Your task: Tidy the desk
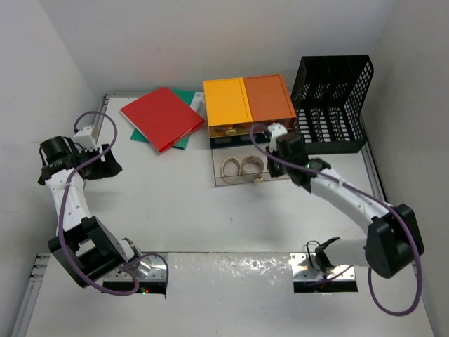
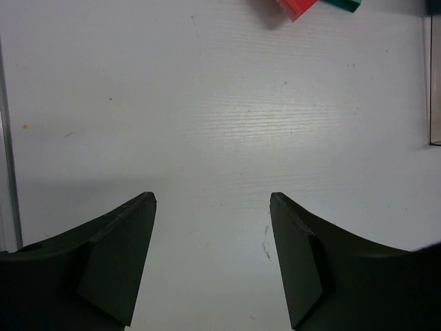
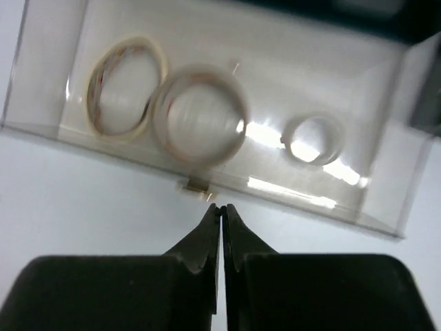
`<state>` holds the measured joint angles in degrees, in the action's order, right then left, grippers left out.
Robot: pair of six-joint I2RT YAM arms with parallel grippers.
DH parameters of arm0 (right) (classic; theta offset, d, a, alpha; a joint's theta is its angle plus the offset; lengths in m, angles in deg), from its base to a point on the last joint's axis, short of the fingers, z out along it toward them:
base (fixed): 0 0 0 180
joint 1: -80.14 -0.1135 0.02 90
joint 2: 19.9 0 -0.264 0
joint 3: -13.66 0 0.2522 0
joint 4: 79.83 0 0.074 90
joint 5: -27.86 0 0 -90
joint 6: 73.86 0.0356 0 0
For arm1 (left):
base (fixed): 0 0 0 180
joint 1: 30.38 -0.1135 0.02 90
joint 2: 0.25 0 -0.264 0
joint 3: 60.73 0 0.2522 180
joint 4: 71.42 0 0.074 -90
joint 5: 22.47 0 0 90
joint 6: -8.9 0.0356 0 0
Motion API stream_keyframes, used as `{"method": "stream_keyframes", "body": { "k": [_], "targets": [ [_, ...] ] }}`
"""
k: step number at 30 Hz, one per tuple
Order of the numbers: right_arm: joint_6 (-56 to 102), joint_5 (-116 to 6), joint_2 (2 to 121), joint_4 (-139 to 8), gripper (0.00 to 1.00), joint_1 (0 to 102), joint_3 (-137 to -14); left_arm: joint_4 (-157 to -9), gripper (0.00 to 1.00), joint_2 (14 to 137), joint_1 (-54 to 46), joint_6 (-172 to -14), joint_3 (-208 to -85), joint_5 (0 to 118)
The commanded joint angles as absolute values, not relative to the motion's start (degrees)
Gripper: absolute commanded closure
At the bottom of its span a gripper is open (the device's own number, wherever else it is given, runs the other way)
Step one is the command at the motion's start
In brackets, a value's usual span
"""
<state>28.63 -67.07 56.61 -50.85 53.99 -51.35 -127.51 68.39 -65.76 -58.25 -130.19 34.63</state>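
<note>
While the right gripper sits clenched on nothing just before it, the clear plastic drawer in front of the yellow-and-orange drawer box holds three pale tape rings. The left gripper hangs released above the large white desk underlying everything.

— Any lettering on the red folder or the yellow-and-orange drawer box?
— None legible. Plain cover, plain fronts.
— On the tape rolls in the clear tray?
— Too blurred to read. Faint coloured marks inside the leftmost roll, not decipherable as letters or numbers.
— Black mesh rack? White surface?
— No print, brand or sign to make out on either.
</note>
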Motion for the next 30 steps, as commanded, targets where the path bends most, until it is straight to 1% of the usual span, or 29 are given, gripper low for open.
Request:
{"method": "stream_keyframes", "body": {
  "k": [1,4,9,17,21,30],
  "targets": [
    [34.15,-68.56,52.97,-58.14,1.0,50.62,-41.1,-126.84,0.34,67.95,-66.16,-56.32,-130.12,32.47],
    [36.17,-68.91,52.34,-61.4,1.0,50.52,-35.36,-126.05,0.34,68.21,-66.24,-56.93,-129.86,32.99],
    [37.15,-68.91,55.94,-65.27,1.0,50.79,-33.41,-126.4,0.34,68.57,-66.16,-56.93,-130.12,32.82],
    [38.9,-65.66,67.63,-76.79,1.0,52.99,-37.18,-125.87,0.34,68.74,-66.24,-57.46,-129.95,33.87],
    [40.49,-66.1,70.01,-80.65,1.0,52.99,-38.86,-125.61,0.35,69.18,-66.16,-57.63,-129.86,34.23],
    [40.23,-68.38,74.31,-82.59,1.0,53.25,-43.43,-125.61,0.34,69.71,-66.16,-57.63,-129.86,34.4]
  ]
}}
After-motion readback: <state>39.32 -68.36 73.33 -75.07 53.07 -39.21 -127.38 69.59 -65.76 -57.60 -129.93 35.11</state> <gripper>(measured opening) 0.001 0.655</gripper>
